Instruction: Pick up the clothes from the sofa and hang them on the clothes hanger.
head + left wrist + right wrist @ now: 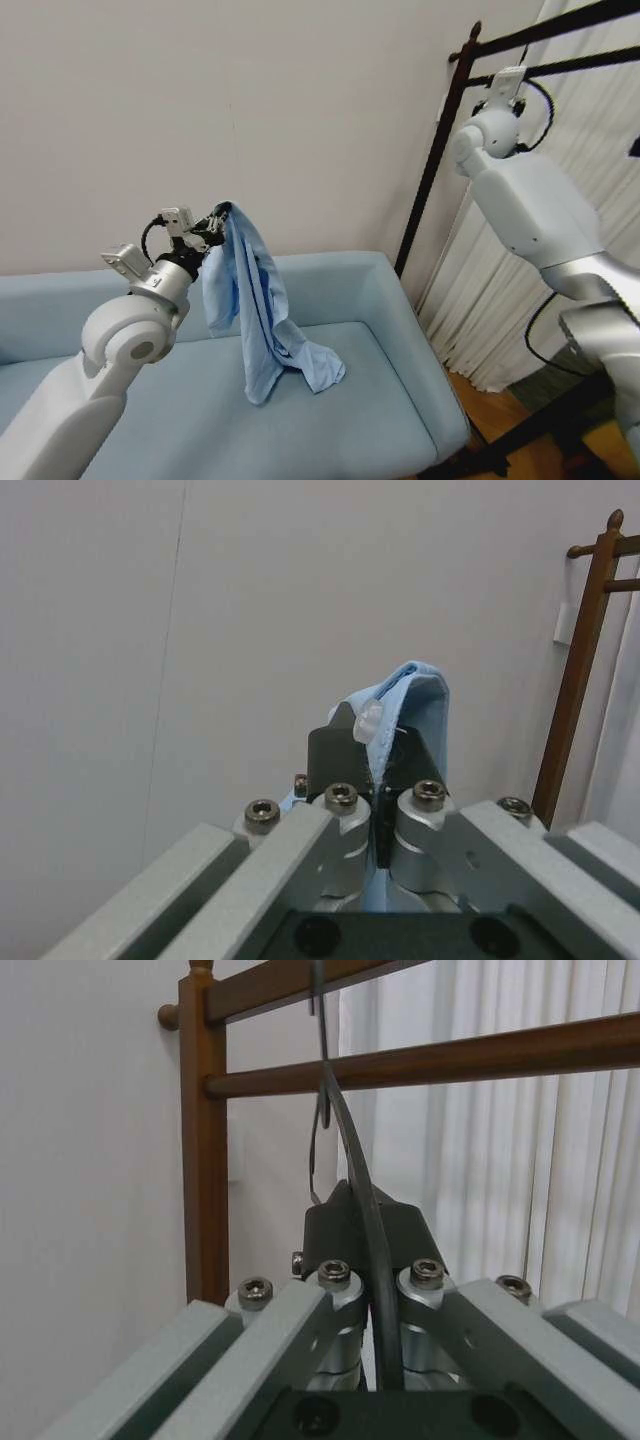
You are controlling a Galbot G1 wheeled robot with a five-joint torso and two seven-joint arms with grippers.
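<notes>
A light blue garment (262, 315) hangs from my left gripper (213, 226), which is shut on its top edge above the pale blue sofa (400, 300). The garment's lower end rests on the seat. In the left wrist view the cloth (418, 695) is pinched between the fingers of the left gripper (378, 742). My right arm is raised to the dark wooden clothes rack (438, 150), with the right gripper (506, 86) at its rails. In the right wrist view this gripper (372, 1210) is shut on a thin dark hanger (362, 1175) that hooks up by the rails (460, 1055).
The rack's post (203, 1140) stands by the plain wall, at the sofa's right end. White curtains (480, 310) hang behind the rack. Wooden floor (500, 410) and the rack's dark foot show at the lower right. The rack (582, 660) also appears far off beside the garment.
</notes>
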